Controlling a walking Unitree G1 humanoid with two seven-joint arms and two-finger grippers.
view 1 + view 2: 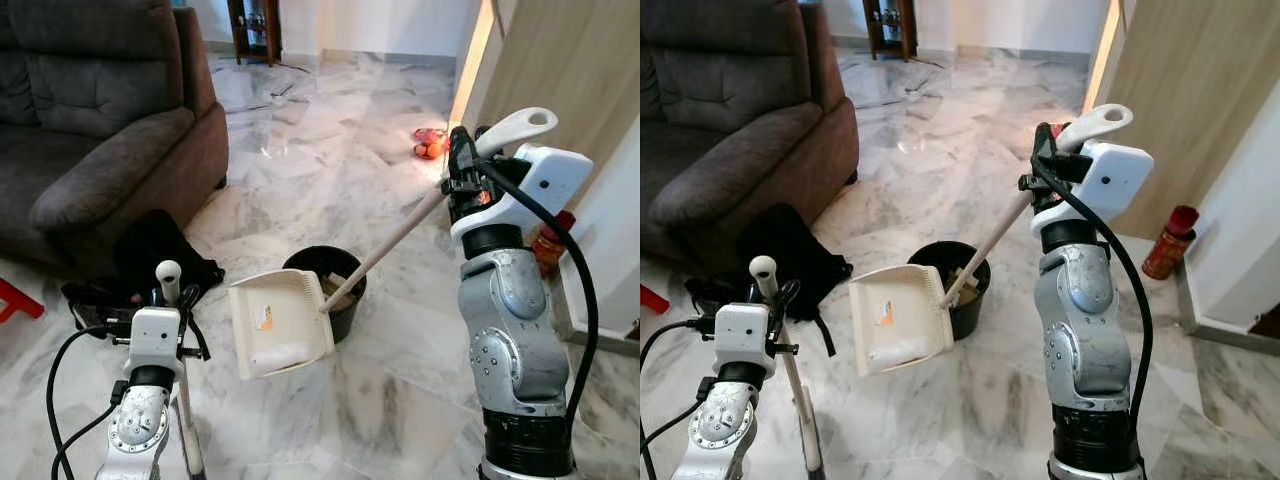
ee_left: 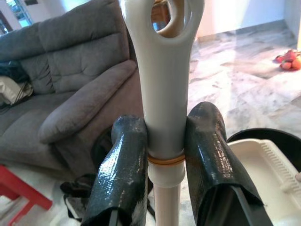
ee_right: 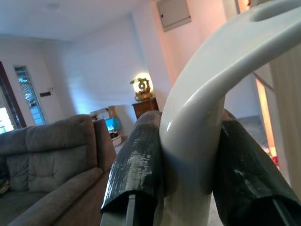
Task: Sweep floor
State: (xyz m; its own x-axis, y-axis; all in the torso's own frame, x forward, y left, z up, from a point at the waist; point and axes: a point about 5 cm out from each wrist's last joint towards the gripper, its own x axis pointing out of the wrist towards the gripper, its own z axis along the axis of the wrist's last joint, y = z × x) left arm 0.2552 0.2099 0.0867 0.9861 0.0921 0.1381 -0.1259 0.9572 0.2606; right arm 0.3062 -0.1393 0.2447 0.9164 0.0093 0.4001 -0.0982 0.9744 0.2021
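While my right gripper (image 1: 462, 160) clamps the dustpan handle (image 1: 400, 232) near its looped top, the dustpan (image 1: 280, 322) hangs tilted just over the near rim of the bin (image 1: 345, 300), its open edge away from the bin. Pale dust sits in the tray, so I judge the sweeping largely done and the emptying only begun; the tipping is left, and perhaps more floor (image 1: 340, 140) beyond the bin. My left gripper (image 1: 168, 300) holds the broom (image 1: 168, 272) upright, near the bin on the sofa (image 1: 100, 120) side, with a black bag (image 1: 155, 250) lying between sofa and bin. Orange things (image 1: 430, 143) lie well beyond the bin by the door.

From the right eye the same scene stands, and a red bottle (image 1: 1168, 240) shows whole by the wall, well apart from the bin, where the left eye has it half hidden behind my arm.

At the left wrist my fingers (image 2: 124, 165) press both sides of the broom's pale grip just above a rubber band (image 2: 164, 159); the bin's rim and the dustpan's toothed edge sit right beyond. This tells me the hold is firm, which the head views leave vague.

At the right wrist both fingers (image 3: 136, 165) squeeze the curved loop of the dustpan handle; behind it I see a lamp (image 3: 141, 86) on a far cabinet, past the sofa.
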